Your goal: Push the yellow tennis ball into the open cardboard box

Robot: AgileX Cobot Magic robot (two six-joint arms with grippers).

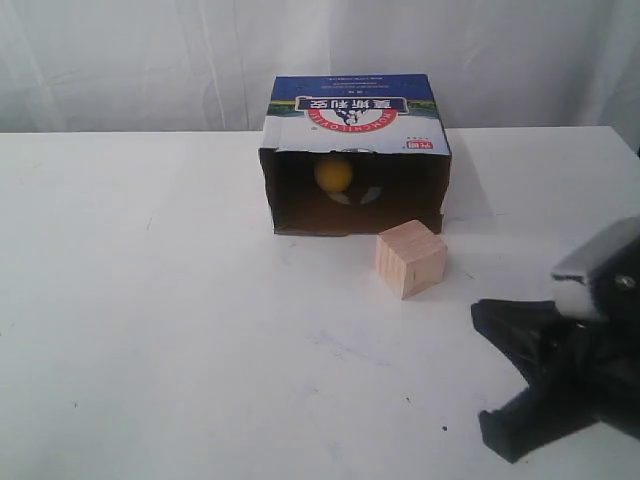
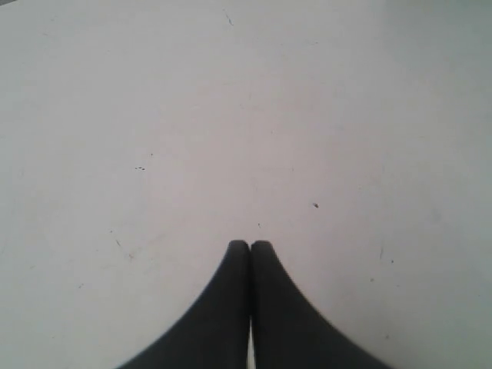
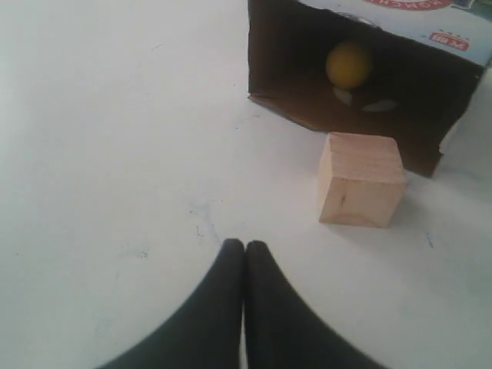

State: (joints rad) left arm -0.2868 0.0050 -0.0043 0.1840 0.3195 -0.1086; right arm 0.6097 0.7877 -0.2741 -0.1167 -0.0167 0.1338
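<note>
White table (image 1: 150,300), white curtain (image 1: 120,60) behind; lighting even, surface marked only by small specks.

Left gripper (image 2: 250,246): fingers pressed tip to tip, holding nothing; only bare table shows beneath it, and the box is nowhere in its wrist view, so its place relative to the box cannot be told (it is also absent from the exterior view).

The open cardboard box (image 1: 355,110): lying on its side, open mouth facing the exterior camera, printed panel uppermost; contents: the yellow tennis ball (image 1: 333,173), well inside the dark interior toward the back wall, with two pale patches on the box floor just below it (nature not determinable); nothing else visible within.

Wooden cube (image 1: 410,258): outside the box, just before the right end of its mouth, apart from the ball.

Right gripper (image 3: 244,247): fingers closed together, empty; in front of the box and well clear of it, the cube lying between.

Assessment: the push appears complete, the ball being fully in the box; the next move calls only for clearing the arm away without knocking the cube.
</note>
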